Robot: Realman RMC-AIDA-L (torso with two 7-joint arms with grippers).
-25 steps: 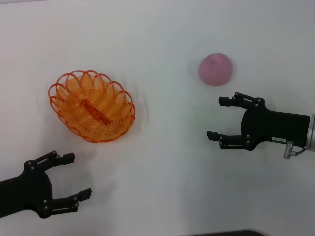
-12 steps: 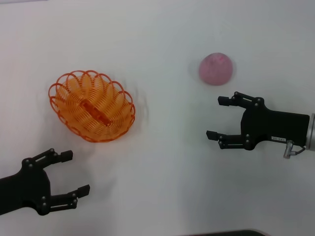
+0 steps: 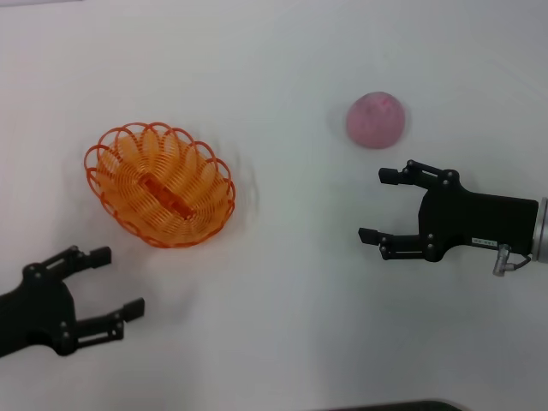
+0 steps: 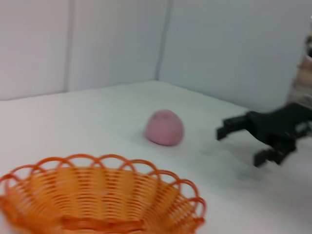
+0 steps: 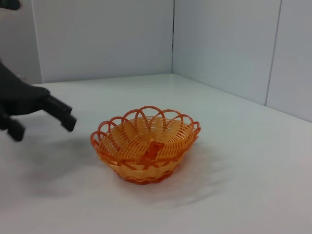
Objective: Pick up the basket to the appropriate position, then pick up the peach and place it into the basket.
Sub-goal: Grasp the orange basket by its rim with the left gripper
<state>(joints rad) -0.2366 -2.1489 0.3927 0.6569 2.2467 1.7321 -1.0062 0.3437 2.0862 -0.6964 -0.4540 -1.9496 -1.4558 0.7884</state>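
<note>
White and matte, the broad tabletop (image 3: 282,325) fills the head view, and the wrist views show pale wall panels (image 5: 102,39) rising behind it, meeting in a corner.

Largest on the table is the oval orange basket of looped wire with a scalloped rim (image 3: 159,184), standing upright on the surface at about nine o'clock from the middle of the head view, with nothing inside it.

At roughly three o'clock, the black right gripper (image 3: 379,204) reaches in from the right edge, its two fingers spread apart and holding nothing; it hovers near the fruit without touching it. At about eight o'clock, the black left gripper (image 3: 114,281) sits low near the left edge, fingers likewise apart and empty, just below the basket and clear of its rim.

Smallest is the round, matte pink peach (image 3: 375,120), lying on the table at about one o'clock, well apart from the basket and just beyond the right gripper's upper finger.
</note>
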